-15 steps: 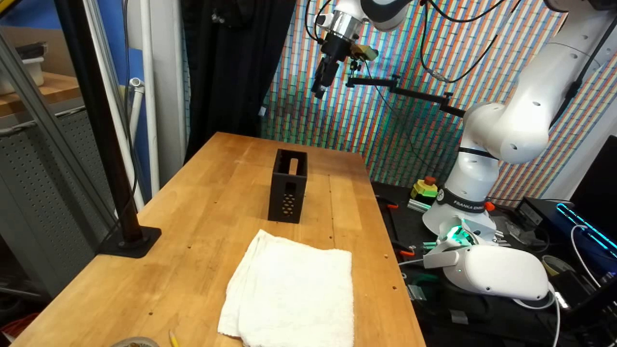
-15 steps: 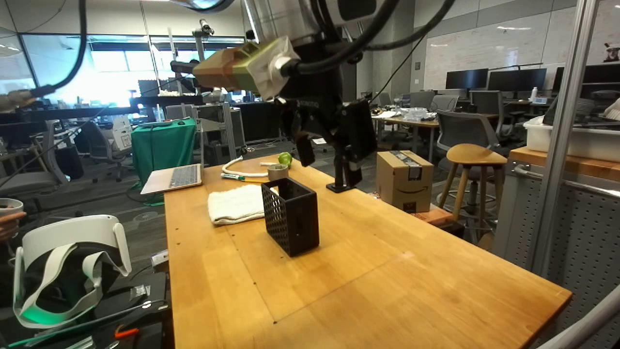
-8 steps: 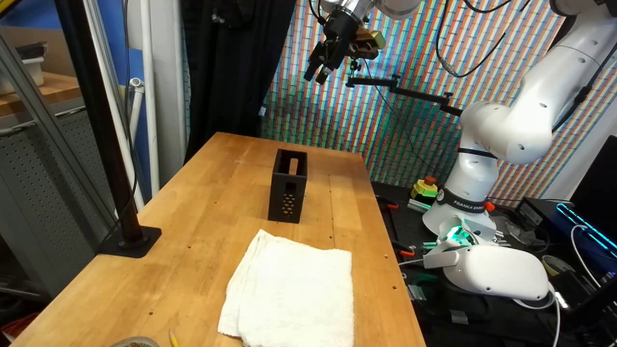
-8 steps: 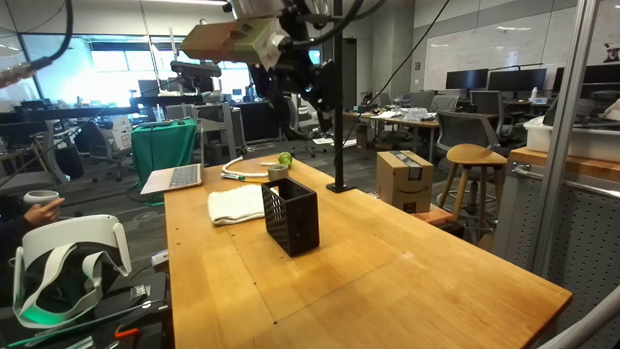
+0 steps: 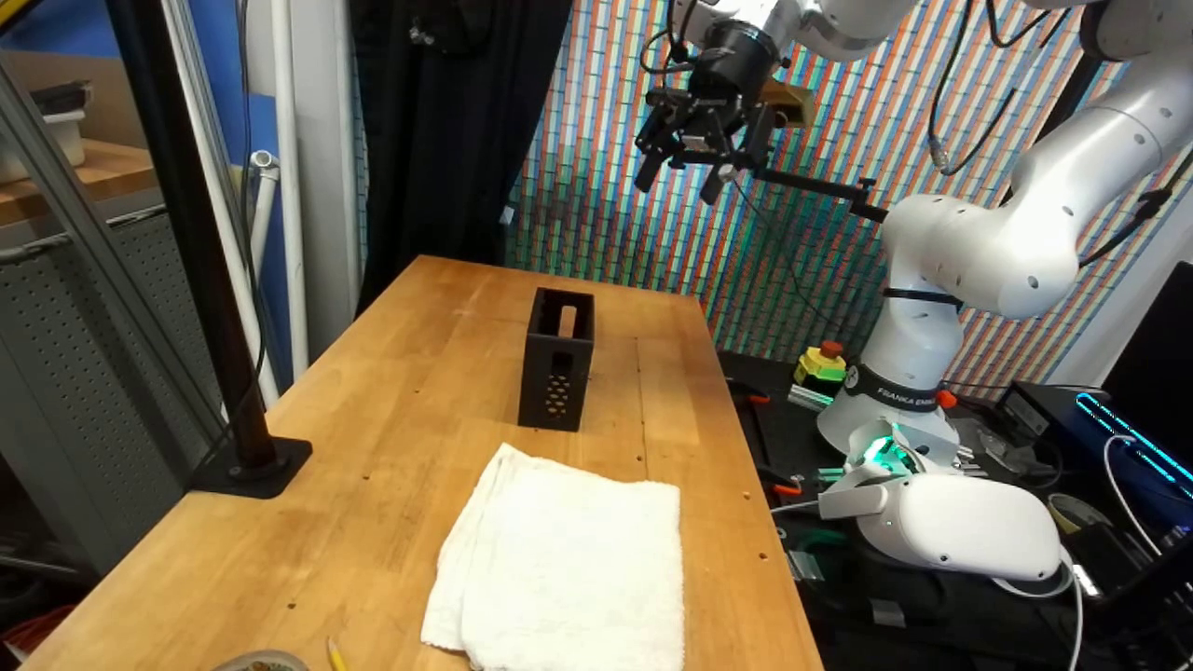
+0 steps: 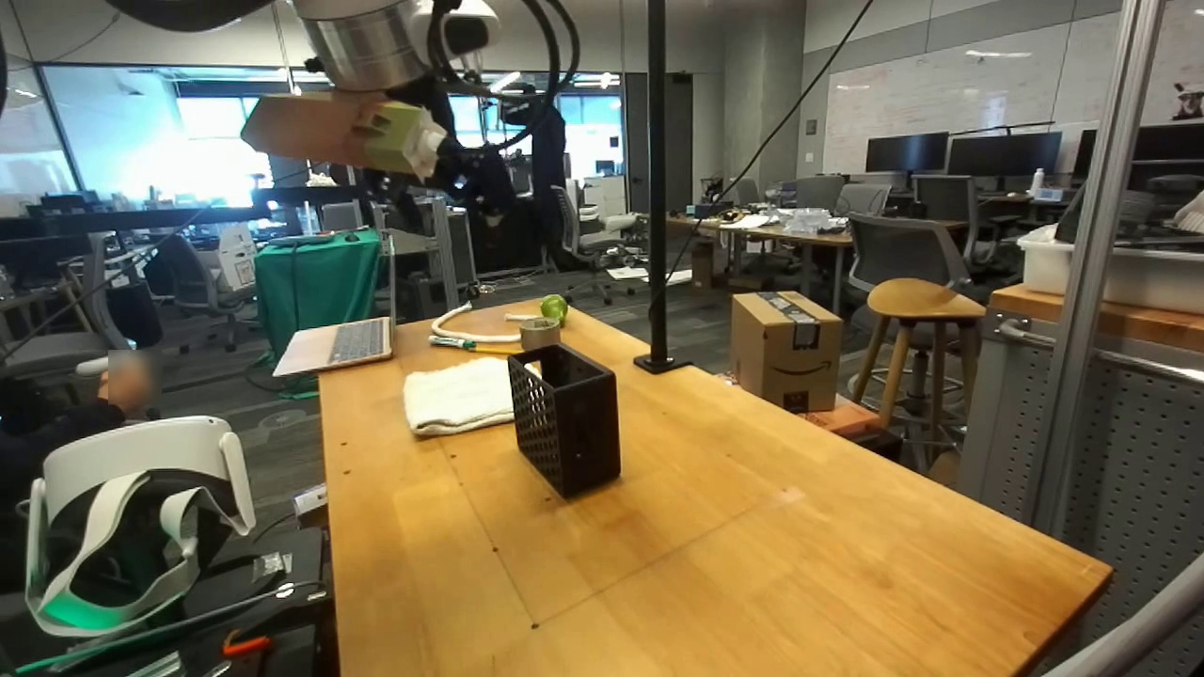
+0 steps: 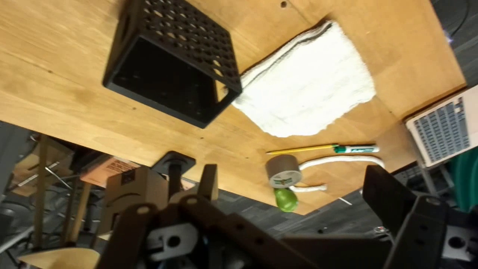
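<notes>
Your jaws are spread wide with nothing between them, hanging in the air well above the level of the worktop (image 6: 771,545) and touching nothing on it. The black open-topped box (image 6: 591,428) is the thing nearest to them: it stands upright on the worktop, mouth upward, and in the wrist view you look into that mouth, off to one side of the gap between the jaws. Just beside it lies the folded white cloth (image 7: 306,86), a strip of wood separating the two in an exterior view. Past the cloth you have a yellow pencil (image 7: 302,149), a green-and-white marker (image 7: 356,149), a white cord (image 7: 343,158), a roll of tape (image 7: 282,166) and a green pear-shaped thing (image 7: 286,200), with a laptop (image 7: 444,129) at the worktop's edge. As I judge it, you are in free positioning: no contact made, no grasp begun. From this pose, any approach to the box would call for a long descent and a sideways shift, with the jaws turned square to one thin wall. The wrist view is somewhat blurred, so I would check that line in both exterior views while lowering.
</notes>
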### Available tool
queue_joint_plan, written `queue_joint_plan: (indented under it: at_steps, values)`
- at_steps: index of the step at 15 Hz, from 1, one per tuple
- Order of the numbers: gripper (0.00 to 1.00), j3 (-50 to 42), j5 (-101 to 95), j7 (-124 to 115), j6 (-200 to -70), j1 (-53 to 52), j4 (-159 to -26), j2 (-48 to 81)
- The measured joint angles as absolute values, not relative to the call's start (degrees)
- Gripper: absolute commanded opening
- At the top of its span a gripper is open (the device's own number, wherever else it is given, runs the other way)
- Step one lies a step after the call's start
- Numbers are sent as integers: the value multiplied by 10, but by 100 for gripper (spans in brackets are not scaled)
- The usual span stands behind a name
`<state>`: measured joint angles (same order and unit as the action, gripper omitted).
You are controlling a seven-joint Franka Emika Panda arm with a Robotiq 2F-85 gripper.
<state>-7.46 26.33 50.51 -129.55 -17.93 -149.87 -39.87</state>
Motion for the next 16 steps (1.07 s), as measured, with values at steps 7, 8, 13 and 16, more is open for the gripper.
queue_joint_plan:
  at_steps: [7,8,13,16]
  values:
    - [100,-74,298,582,-1299,-253,-1572,-500]
    - [100,-75,298,584,-1300,-253,-1573,-502]
    - [100,-76,298,589,-1300,-253,-1574,-502]
    - [100,-76,298,589,-1301,-253,-1575,-502]
